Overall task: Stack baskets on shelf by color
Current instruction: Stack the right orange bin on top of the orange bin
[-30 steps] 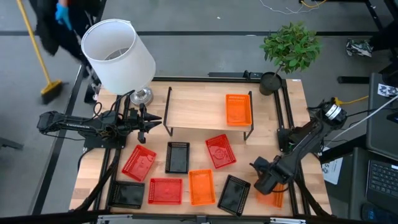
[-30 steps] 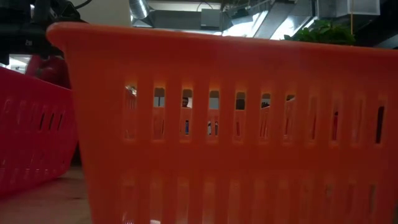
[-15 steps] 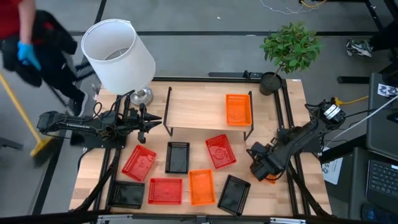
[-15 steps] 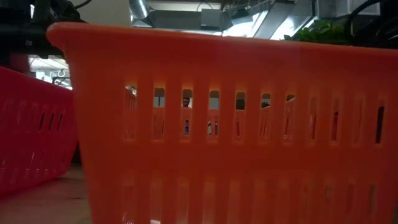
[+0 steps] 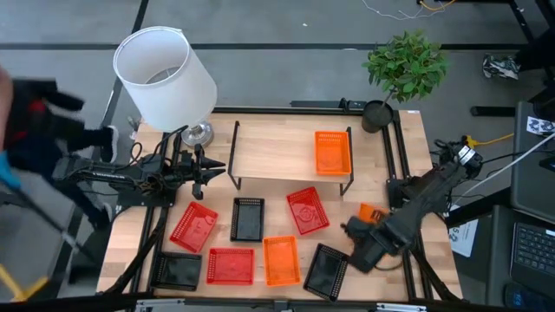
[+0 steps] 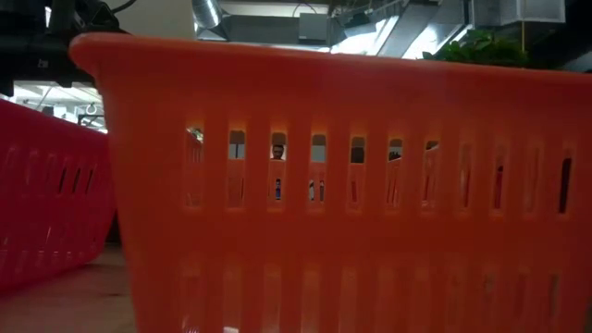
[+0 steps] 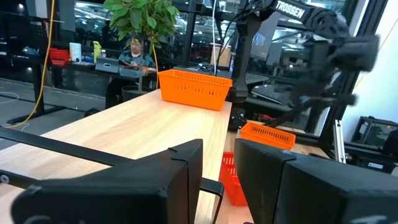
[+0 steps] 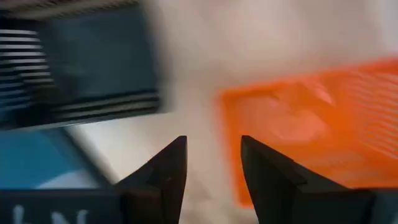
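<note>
Orange plastic, a basket (image 5: 372,212), lies just beside the right gripper (image 5: 356,232) at its 1 o'clock, on the table's right edge. The right gripper's fingers (image 8: 168,171) stand apart with nothing between them; in the right wrist view the orange basket shows blurred beyond them. A black basket (image 5: 325,270) lies at the gripper's 8 o'clock. The shelf (image 5: 277,154) stands at 11 o'clock, with one orange basket (image 5: 332,152) on its right end. The left gripper (image 5: 213,170) waits off the shelf's left end, fingers (image 7: 180,177) slightly parted, released.
</note>
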`<state>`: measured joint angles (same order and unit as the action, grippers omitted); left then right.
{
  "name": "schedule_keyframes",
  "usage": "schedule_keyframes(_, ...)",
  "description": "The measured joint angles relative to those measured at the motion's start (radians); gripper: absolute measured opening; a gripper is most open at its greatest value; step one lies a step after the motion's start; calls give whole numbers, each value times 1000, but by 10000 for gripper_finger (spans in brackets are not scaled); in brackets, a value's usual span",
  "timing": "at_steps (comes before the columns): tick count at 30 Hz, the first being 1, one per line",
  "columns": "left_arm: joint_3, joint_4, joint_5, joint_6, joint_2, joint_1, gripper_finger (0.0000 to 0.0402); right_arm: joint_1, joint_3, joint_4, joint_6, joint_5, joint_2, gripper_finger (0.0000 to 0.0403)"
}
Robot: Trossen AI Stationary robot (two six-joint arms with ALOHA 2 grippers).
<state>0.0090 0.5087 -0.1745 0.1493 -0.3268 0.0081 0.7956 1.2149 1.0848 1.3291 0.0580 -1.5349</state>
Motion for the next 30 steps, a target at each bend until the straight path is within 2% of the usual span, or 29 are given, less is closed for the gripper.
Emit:
schedule_keyframes(3,0,0,0,0,0,0,85,50,-4,-82,24,34,-11,151)
schedule_keyframes(9,0,0,0,0,0,0,85,102,-8,1,80,5,-106,151)
schedule_keyframes(30,0,0,0,0,0,0,85,104,-9,65,77,-35,-314,150)
